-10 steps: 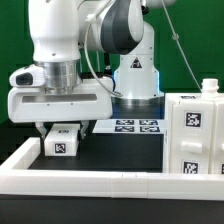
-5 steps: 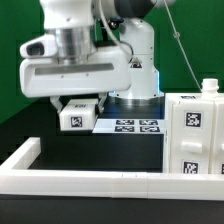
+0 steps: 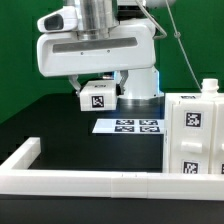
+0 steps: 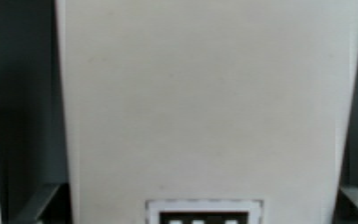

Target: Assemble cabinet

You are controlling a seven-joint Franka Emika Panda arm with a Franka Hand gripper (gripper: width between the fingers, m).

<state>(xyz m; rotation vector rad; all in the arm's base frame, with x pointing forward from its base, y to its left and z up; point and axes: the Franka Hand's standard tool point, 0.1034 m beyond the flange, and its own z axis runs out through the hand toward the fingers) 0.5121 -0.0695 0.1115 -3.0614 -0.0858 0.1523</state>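
Standing at the exterior view's right, the cabinet point(image 3: 195, 135) is the biggest thing: upright white boxes on the black table point(image 3: 50, 125), tags facing the camera. Left of it in that view, and higher, the gripper point(image 3: 98, 92) hangs with its jaws spread wide and clamped on the small white part point(image 3: 98, 99), clear of the table near the marker board point(image 3: 130, 127). So the cabinet lies rightward and down from the tool, well apart. I judge the part's long axis level, running toward the exterior camera, crosswise to the jaws; the wrist view shows the small white part point(image 4: 202, 120) as one long flat face. Its tagged end faces the exterior camera
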